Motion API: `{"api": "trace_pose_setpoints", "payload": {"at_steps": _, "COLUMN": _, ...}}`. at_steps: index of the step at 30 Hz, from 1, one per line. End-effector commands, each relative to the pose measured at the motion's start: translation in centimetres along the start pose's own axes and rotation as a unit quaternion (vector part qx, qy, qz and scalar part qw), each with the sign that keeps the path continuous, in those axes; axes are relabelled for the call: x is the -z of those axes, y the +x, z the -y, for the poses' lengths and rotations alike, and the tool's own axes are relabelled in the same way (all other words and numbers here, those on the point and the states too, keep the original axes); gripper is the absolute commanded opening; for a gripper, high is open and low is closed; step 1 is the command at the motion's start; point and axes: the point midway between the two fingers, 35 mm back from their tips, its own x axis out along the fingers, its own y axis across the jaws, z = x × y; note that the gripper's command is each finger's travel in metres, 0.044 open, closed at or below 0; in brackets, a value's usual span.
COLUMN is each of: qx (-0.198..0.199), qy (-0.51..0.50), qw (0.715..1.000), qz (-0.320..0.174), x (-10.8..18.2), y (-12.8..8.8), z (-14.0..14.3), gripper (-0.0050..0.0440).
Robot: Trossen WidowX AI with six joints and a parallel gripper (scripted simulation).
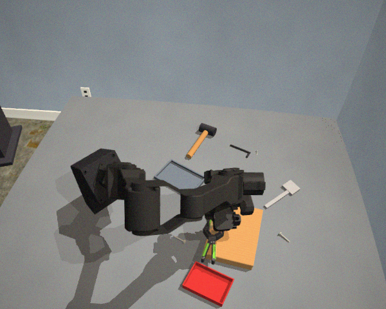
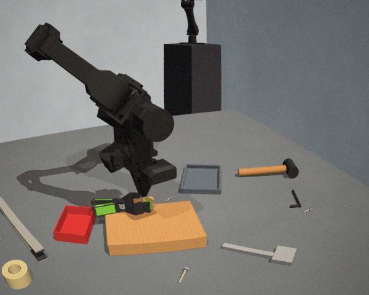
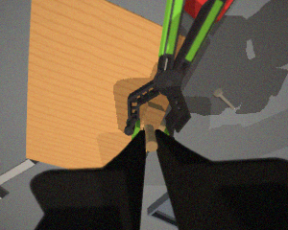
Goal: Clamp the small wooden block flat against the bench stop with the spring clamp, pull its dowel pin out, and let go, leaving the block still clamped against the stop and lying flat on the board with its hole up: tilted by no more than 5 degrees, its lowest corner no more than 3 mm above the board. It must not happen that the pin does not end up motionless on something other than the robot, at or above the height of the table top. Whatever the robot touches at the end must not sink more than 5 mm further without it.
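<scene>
My gripper (image 3: 150, 134) (image 2: 143, 195) is shut on the dowel pin (image 3: 151, 142), pointing down above the block. The small wooden block (image 3: 153, 117) sits between the jaws of the spring clamp (image 3: 170, 80) (image 2: 133, 204) (image 1: 213, 251), at the edge of the wooden board (image 3: 82, 53) (image 2: 155, 230) (image 1: 243, 241). The clamp's green and black handles reach out past the board edge. The bench stop cannot be told clearly from the block behind the clamp jaws. Whether the pin's lower end is still in the hole, and the block's exact tilt, cannot be told.
A red tray (image 1: 206, 282) (image 2: 73, 222) lies by the clamp handles. A grey-blue tray (image 1: 179, 176) (image 2: 201, 178) lies behind the board. A mallet (image 1: 197, 144) (image 2: 261, 170), a hex key (image 1: 240, 149) (image 2: 295, 198), a pale paddle-shaped tool (image 1: 290, 187) (image 2: 283, 254) and several screws lie around.
</scene>
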Motion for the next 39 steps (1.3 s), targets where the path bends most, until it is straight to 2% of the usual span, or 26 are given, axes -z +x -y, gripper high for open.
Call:
{"api": "trace_pose_setpoints", "payload": {"at_steps": 1, "qx": -0.001, "qy": 0.054, "qw": 0.999, "qz": 0.0, "x": 0.0, "y": -0.17, "z": -0.01, "gripper": 0.0}}
{"api": "trace_pose_setpoints", "payload": {"at_steps": 14, "qx": -0.001, "qy": 0.224, "qw": 0.975, "qz": 0.0, "x": 0.0, "y": -0.2, "z": -0.01, "gripper": 0.0}}
{"api": "trace_pose_setpoints", "payload": {"at_steps": 26, "qx": -0.001, "qy": 0.408, "qw": 0.913, "qz": 0.0, "x": 0.0, "y": -0.24, "z": -0.01, "gripper": 0.0}}
{"api": "trace_pose_setpoints", "payload": {"at_steps": 28, "qx": -0.001, "qy": 0.408, "qw": 0.913, "qz": 0.0, "x": 0.0, "y": -0.24, "z": -0.01, "gripper": 0.0}}
{"api": "trace_pose_setpoints", "payload": {"at_steps": 33, "qx": -0.001, "qy": 0.475, "qw": 0.88, "qz": 0.0, "x": 0.0, "y": -0.26, "z": -0.01, "gripper": 0.0}}
{"api": "trace_pose_setpoints", "payload": {"at_steps": 39, "qx": -0.001, "qy": 0.508, "qw": 0.862, "qz": 0.0, "x": 0.0, "y": -0.28, "z": -0.01, "gripper": 0.0}}
